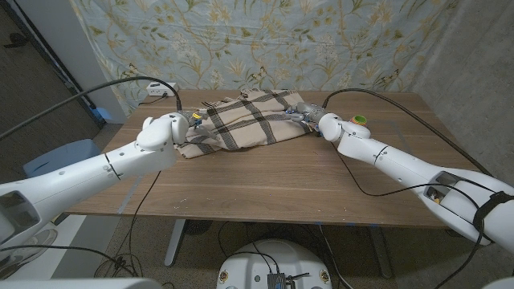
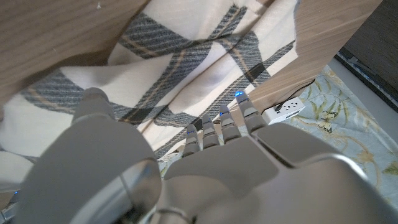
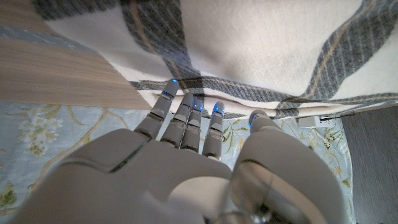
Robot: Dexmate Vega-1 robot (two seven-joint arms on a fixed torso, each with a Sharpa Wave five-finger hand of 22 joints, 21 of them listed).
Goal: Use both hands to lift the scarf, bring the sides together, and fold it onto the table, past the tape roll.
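Two robot hands reach a plaid scarf (image 1: 241, 122) lying bunched along the table's (image 1: 265, 181) far edge, not yet lifted.

Head view: left hand (image 1: 163, 131) and right hand (image 1: 320, 122) at the scarf's ends; tape roll (image 1: 361, 120) beyond the right hand. Wrist views: fingertips (image 2: 239, 106) and (image 3: 186, 109) meet cloth; whether they grip, I cannot tell.

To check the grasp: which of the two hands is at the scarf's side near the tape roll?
The right hand; the green tape roll lies just beside its wrist.

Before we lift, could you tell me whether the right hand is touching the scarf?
Touching: the right wrist view shows the right hand's fingertips against the plaid scarf's edge.
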